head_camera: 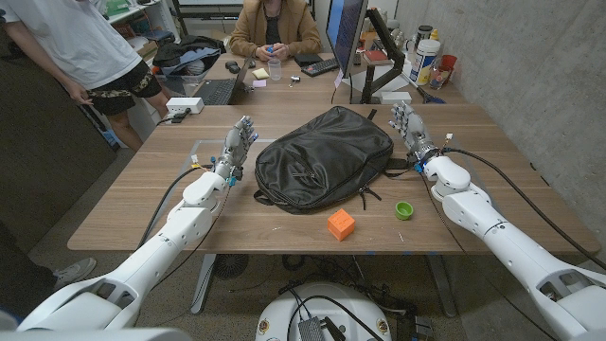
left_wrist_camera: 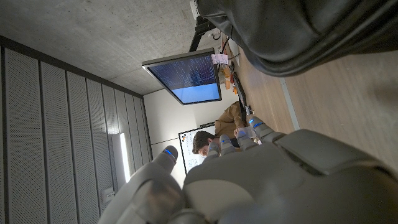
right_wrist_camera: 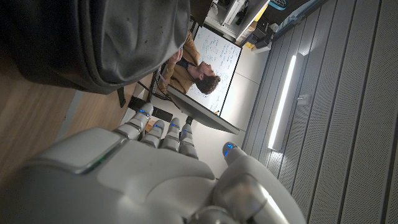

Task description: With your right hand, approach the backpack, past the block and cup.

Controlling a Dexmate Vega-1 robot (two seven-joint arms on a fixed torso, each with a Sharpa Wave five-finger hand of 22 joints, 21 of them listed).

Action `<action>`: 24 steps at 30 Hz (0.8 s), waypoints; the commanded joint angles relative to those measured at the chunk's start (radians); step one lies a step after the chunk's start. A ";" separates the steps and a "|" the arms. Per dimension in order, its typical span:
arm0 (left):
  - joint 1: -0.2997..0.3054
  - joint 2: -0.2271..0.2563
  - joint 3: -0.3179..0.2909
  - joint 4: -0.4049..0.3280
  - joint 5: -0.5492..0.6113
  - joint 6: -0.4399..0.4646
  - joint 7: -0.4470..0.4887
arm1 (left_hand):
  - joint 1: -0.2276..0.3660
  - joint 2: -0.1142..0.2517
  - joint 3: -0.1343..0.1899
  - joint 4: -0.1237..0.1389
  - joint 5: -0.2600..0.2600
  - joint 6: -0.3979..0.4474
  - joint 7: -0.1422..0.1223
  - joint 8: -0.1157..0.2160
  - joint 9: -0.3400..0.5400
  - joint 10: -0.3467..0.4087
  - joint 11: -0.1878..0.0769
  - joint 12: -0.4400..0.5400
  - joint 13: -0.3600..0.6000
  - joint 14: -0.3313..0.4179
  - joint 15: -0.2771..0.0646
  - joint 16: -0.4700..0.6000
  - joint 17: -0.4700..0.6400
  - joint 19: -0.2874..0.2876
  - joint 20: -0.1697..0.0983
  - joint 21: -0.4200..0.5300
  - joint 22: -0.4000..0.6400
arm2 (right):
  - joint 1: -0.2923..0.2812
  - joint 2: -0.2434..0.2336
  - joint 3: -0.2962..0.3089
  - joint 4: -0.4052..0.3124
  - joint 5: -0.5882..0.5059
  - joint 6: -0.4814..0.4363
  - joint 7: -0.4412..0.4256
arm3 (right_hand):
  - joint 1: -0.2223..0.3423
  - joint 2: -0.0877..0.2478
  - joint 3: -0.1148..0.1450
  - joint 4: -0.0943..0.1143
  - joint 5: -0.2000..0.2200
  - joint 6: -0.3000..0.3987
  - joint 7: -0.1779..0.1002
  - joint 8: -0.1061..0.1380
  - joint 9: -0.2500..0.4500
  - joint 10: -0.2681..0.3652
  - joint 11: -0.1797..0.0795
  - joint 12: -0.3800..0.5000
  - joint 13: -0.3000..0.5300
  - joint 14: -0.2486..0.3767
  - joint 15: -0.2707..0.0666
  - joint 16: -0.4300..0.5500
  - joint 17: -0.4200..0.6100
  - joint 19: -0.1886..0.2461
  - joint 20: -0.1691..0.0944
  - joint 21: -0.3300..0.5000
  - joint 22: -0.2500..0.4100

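Observation:
A black backpack (head_camera: 325, 156) lies on the wooden table (head_camera: 142, 194) in the middle. An orange block (head_camera: 341, 224) and a small green cup (head_camera: 404, 210) sit in front of it, nearer the table's front edge. My right hand (head_camera: 409, 127) stands beyond the cup and block, just right of the backpack's upper right side, fingers apart and holding nothing. My left hand (head_camera: 238, 145) stands at the backpack's left side, also empty with fingers spread. The backpack (right_wrist_camera: 93, 43) looms close beside the right hand (right_wrist_camera: 155, 180) in the right wrist view, and the backpack (left_wrist_camera: 311, 31) sits near my left hand (left_wrist_camera: 267, 180).
Black cables (head_camera: 492, 166) run along the right arm over the table. Behind the table stand a monitor (head_camera: 347, 33), a laptop (head_camera: 220, 90) and bottles (head_camera: 426, 57). One person (head_camera: 275, 24) sits at the far desk and another person (head_camera: 90, 52) stands at back left.

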 commanded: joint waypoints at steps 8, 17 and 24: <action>0.008 0.002 -0.001 -0.002 -0.003 -0.005 -0.003 | 0.004 0.116 0.002 0.000 0.008 -0.014 -0.001 0.006 0.003 -0.007 0.003 0.006 0.002 -0.017 -0.076 0.004 0.002 -0.013 -0.110 0.004 0.003 | 0.000 -0.016 0.003 -0.029 -0.015 -0.006 -0.007 | 0.006 0.100 0.010 0.001 0.006 0.012 -0.002 0.006 0.005 0.007 -0.002 0.004 0.005 0.007 -0.034 0.003 0.003 0.005 -0.106 -0.003 0.002; 0.006 0.001 -0.001 0.007 -0.005 -0.008 -0.011 | 0.004 0.116 0.001 0.000 0.008 -0.014 0.000 0.006 0.003 -0.007 0.004 0.006 0.002 -0.017 -0.075 0.004 0.002 -0.013 -0.109 0.005 0.003 | 0.003 -0.019 0.000 -0.039 -0.023 -0.012 -0.013 | 0.006 0.100 0.011 0.001 0.006 0.014 -0.003 0.005 0.006 0.009 -0.001 0.005 0.005 0.007 -0.034 0.003 0.003 0.006 -0.106 -0.005 0.002; 0.003 -0.001 -0.002 0.017 -0.007 -0.013 -0.017 | 0.004 0.116 0.001 0.000 0.008 -0.014 -0.001 0.006 0.003 -0.008 0.003 0.006 0.002 -0.017 -0.075 0.004 0.002 -0.013 -0.110 0.005 0.003 | 0.012 -0.019 -0.005 -0.043 -0.033 -0.018 -0.016 | 0.007 0.100 0.012 0.000 0.006 0.015 -0.003 0.004 0.006 0.008 -0.003 0.004 0.005 0.007 -0.034 0.002 0.003 0.006 -0.106 -0.006 0.002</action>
